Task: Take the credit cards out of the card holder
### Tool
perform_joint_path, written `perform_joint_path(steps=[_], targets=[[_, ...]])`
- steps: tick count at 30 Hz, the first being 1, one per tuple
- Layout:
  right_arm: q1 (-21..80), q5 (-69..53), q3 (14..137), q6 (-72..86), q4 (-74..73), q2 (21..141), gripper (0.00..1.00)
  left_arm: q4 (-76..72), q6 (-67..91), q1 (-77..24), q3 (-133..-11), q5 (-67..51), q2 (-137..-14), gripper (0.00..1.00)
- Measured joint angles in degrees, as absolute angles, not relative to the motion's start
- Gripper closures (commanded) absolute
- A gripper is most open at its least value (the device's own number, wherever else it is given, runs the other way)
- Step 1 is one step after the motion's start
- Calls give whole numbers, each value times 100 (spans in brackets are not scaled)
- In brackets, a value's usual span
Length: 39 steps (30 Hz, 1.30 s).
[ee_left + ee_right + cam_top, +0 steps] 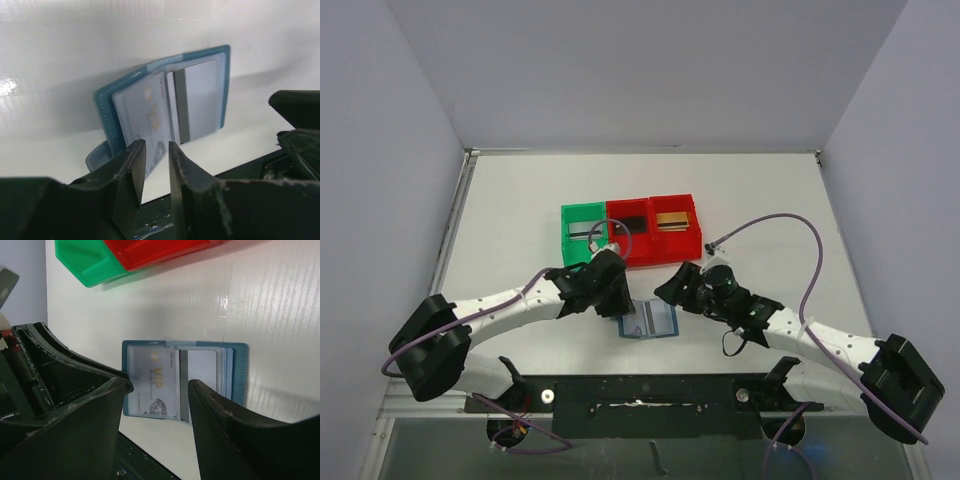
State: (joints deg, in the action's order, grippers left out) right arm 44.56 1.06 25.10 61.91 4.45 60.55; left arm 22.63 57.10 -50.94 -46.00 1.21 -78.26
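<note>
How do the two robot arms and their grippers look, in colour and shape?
The left arm and right arm have white links, black joints and bulky black bases. A purple cable loops along each. The left gripper and right gripper are black, with two scuffed fingers each.

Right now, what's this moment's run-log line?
card holder open on table | VIP card in holder | left fingers narrow, at card edge | right fingers wide, by holder

Top cam: high above near edge, looks down on whole table (520, 200). L wrist cam: low, shallow angle, v. close to card holder (106, 117). R wrist cam: close, steeper, from other side. All 3 share card holder.
</note>
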Motion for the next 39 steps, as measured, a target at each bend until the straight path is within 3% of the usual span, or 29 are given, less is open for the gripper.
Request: perform_joint_path(steps=[5,14,23,32,39], targets=[[4311,71,2709,6036,117,6287,40,2311,5669,-5098,-4508,189,-8029,78],[3301,993,5054,4812,-1673,7273,35,2290,5673,-5118,-4254,292,-8040,78],[2366,1288,5957,3664,-2499,8425,35,2231,5673,-5129,-4158,296,-8044,78],[2215,860,6648,3074,-2598,9266,35,2115,5673,-5131,-4156,292,-8068,79],[2204,801,7140,2987,-2624,9896,41,2075,5673,-5135,-4147,290,-8071,79]])
